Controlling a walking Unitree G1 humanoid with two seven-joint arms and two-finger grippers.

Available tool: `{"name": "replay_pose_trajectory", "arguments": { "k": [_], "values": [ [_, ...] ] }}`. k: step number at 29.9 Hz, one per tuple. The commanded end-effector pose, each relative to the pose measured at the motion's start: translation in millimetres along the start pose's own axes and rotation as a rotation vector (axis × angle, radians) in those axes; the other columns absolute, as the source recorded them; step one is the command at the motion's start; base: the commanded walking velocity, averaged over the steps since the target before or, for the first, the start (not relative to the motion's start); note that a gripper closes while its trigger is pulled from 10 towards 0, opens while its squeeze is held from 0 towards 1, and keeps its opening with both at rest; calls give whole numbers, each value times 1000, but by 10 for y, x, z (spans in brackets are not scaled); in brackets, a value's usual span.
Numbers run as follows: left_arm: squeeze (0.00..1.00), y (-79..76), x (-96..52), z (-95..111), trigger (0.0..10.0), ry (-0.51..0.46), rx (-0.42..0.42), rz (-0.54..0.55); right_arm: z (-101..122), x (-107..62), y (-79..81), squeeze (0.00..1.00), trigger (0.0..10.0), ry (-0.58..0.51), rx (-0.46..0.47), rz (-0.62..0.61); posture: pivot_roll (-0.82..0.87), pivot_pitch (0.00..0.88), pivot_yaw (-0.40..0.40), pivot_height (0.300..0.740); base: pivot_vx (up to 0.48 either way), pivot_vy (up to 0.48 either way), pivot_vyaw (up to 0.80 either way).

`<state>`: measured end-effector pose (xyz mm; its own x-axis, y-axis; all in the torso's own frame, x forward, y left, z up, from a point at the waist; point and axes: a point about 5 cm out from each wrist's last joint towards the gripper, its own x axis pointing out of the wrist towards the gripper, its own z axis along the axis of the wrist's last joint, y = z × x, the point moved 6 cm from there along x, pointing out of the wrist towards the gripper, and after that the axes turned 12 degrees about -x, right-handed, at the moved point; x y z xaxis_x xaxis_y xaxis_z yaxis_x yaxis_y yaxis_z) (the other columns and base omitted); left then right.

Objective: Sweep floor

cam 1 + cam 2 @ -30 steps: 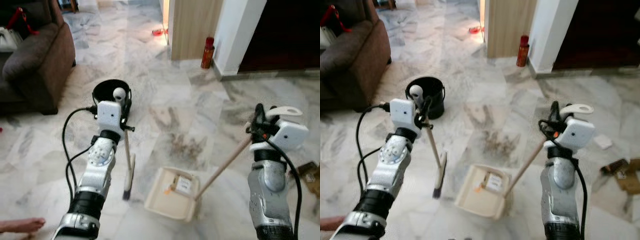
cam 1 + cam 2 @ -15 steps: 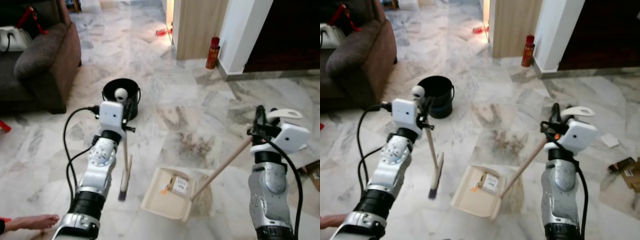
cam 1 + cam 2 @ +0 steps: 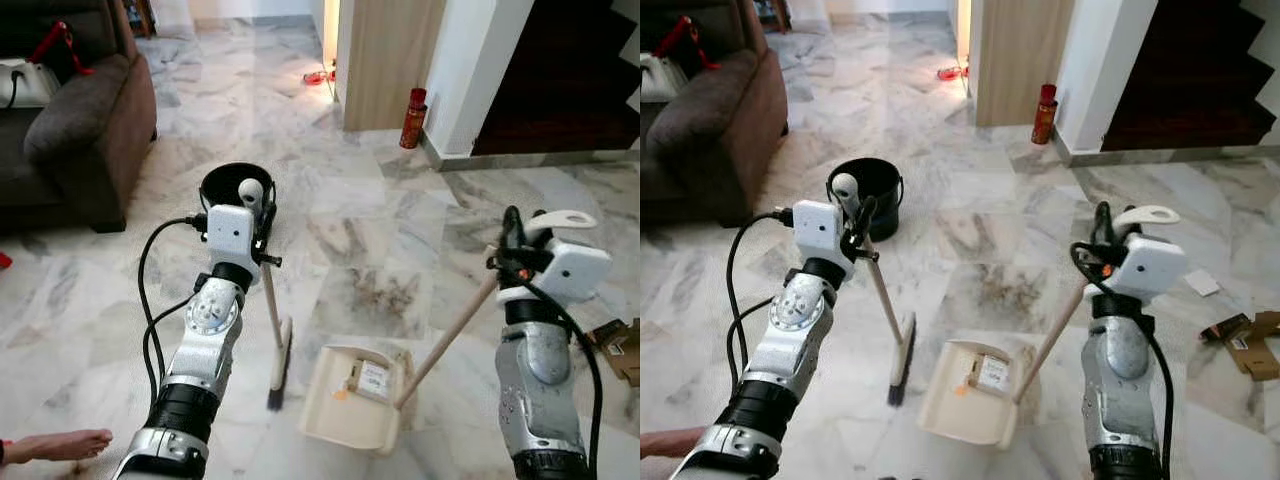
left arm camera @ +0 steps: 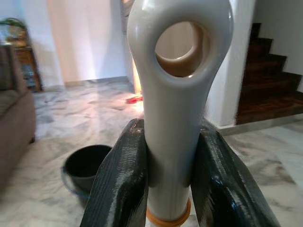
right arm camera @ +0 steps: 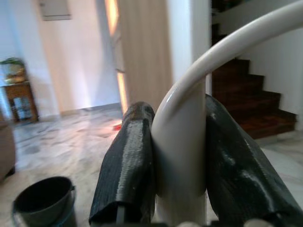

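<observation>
Black fingers, left: the left gripper (image 4: 166,184) is pinched on the cream top of the broom (image 3: 275,340), one finger pressed to each side of the handle just under its hanging loop.
Black fingers, right: the right gripper (image 5: 177,161) is clamped the same way on the curved cream grip of the dustpan handle (image 3: 447,333).
Broom: left of centre in the left eye view, its stick slanting down from the gripper to a narrow dark-bristled head at lower centre, just left of the pan; whether the bristles touch the floor cannot be told.
Dustpan: the cream dustpan (image 3: 352,398) lies at lower centre, its wooden stick rising to the right gripper at middle right; a small card and an orange scrap lie inside it.
Dirt: a brownish smear of dirt (image 3: 378,297) marks the marble floor (image 3: 330,180) at centre, just above the pan.
Beyond: a black bucket (image 3: 228,185) stands behind the left wrist, a brown sofa (image 3: 75,120) in the upper left, a red can (image 3: 411,117) by the wall at upper centre, cardboard scraps (image 3: 620,350) at the right edge, and a person's bare foot (image 3: 60,445) at the lower left corner.
Risk: the dirt appears to lie beyond the pan while the broom hangs beside it, so a stroke from here would likely miss the pan or scatter the dirt sideways.
Second risk: a wide swing could knock the bucket or come near the foot.
</observation>
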<state>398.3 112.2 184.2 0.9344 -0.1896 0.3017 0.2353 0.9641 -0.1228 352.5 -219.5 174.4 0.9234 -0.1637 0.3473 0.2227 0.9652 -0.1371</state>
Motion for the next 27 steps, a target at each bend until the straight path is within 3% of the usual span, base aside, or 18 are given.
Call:
{"name": "replay_pose_trajectory", "arguments": {
  "k": [1, 14, 18, 27],
  "values": [
    [0, 3, 18, 102, 10000, -32, 15, -6, 136, 33, 7, 0, 10000, -47, 16, 0, 73, 72, 4, 740, 0, 0, 800],
    [0, 19, 24, 119, 10000, -38, 17, -1, 142, 39, 19, 0, 10000, -52, 19, 5, 72, 50, 10, 740, 0, 0, 50],
    [0, 16, 27, 122, 10000, -38, 17, -3, 120, 30, 81, 0, 10000, -44, 9, 29, 77, 54, 8, 740, 240, 0, 753],
    [0, 11, 21, 104, 10000, -30, 14, -6, 97, 4, 115, 0, 10000, -31, 36, 47, 73, 62, 9, 740, 213, 0, 0]
  ]
}}
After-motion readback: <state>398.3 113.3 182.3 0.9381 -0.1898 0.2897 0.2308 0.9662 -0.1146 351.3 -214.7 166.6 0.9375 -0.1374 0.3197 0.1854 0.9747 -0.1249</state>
